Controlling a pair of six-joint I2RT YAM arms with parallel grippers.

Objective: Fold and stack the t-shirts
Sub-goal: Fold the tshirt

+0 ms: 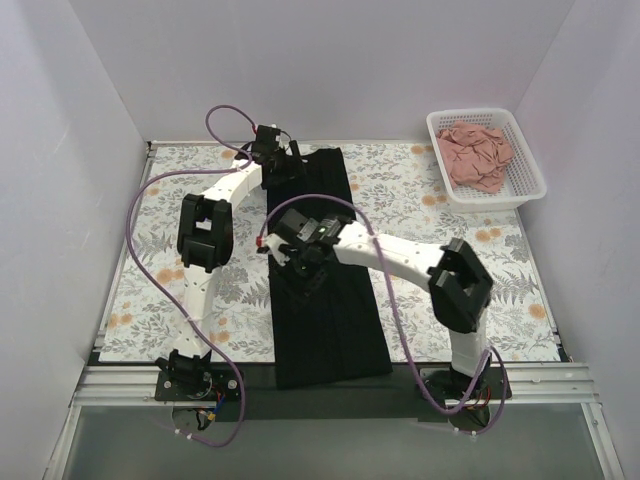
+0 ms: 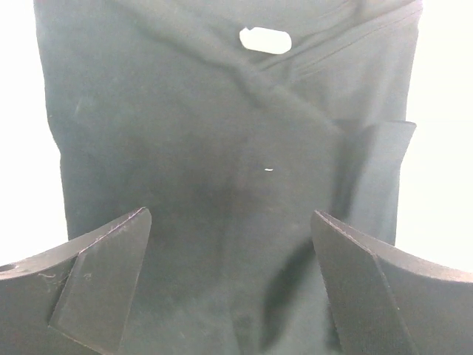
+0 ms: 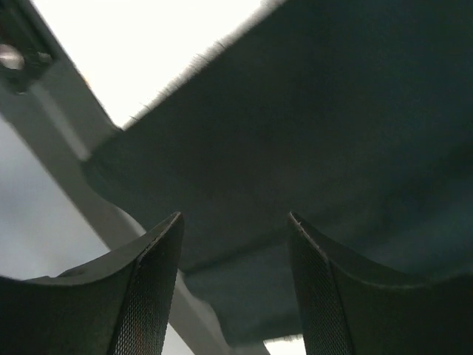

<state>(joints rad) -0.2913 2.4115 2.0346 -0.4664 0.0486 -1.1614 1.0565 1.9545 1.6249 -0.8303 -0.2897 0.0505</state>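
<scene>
The black t-shirt (image 1: 325, 300) lies folded into a long narrow strip down the middle of the table, its near end over the front edge. My left gripper (image 1: 284, 165) is open at the strip's far end. In the left wrist view it (image 2: 230, 214) hovers over the black cloth (image 2: 207, 133) near the white neck label (image 2: 264, 39). My right gripper (image 1: 300, 266) is open over the middle of the strip. In the right wrist view it (image 3: 235, 218) has black cloth (image 3: 318, 133) between and beyond its fingers. The pink t-shirt (image 1: 478, 155) lies crumpled in the basket.
The white lattice basket (image 1: 527, 160) stands at the back right of the floral tablecloth (image 1: 180, 190). White walls enclose the table on three sides. A metal rail (image 1: 330, 385) runs along the front edge by the arm bases.
</scene>
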